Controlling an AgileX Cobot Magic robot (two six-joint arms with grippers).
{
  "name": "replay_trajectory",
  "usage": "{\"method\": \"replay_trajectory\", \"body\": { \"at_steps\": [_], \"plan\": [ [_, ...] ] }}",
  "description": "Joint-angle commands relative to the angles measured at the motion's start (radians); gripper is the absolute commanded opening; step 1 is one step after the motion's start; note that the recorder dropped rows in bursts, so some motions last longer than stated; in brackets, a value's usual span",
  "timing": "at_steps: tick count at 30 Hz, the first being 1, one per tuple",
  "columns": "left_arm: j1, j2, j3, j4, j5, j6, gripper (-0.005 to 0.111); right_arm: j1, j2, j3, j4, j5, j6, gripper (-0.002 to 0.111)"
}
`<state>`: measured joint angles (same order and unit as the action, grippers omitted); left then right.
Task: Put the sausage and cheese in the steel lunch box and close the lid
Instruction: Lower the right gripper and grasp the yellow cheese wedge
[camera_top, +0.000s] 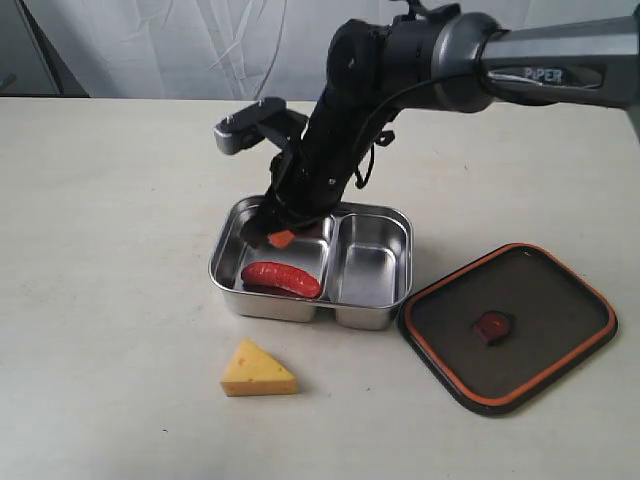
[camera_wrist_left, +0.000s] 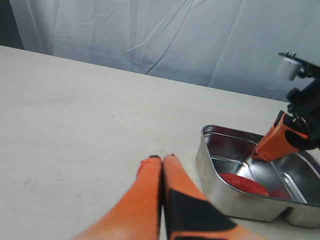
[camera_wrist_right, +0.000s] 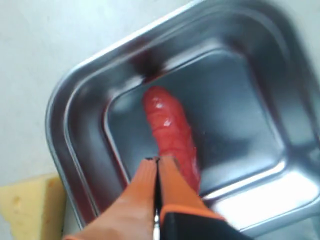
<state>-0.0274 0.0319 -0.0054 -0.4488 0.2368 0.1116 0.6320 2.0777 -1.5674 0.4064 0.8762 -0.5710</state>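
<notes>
The red sausage (camera_top: 281, 279) lies in the left compartment of the steel lunch box (camera_top: 372, 314), also seen as sausage (camera_wrist_right: 172, 132) and sausage (camera_wrist_left: 242, 184). My right gripper (camera_top: 281, 238) hovers just above that compartment, shut and holding nothing; in its wrist view the gripper (camera_wrist_right: 158, 160) has its fingers pressed together over the sausage. The yellow cheese (camera_top: 257, 371) sits on the table in front of the box. The lid (camera_top: 508, 325) lies to the right of the box, orange seal up. My left gripper (camera_wrist_left: 162, 158) is shut and empty over bare table, left of the lunch box (camera_wrist_left: 215, 190).
The right compartment (camera_top: 368, 270) of the box holds nothing. A white curtain (camera_wrist_left: 200, 35) hangs behind the table. The right arm (camera_top: 400, 70) reaches in from the upper right across the box's far side.
</notes>
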Motion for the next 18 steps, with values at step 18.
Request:
{"method": "replay_trajectory", "body": {
  "at_steps": [18],
  "plan": [
    [-0.006,-0.003,0.005,-0.001,0.003,0.002,0.000,0.294,-0.131,0.020,-0.225,0.286,0.231,-0.001]
  ]
}}
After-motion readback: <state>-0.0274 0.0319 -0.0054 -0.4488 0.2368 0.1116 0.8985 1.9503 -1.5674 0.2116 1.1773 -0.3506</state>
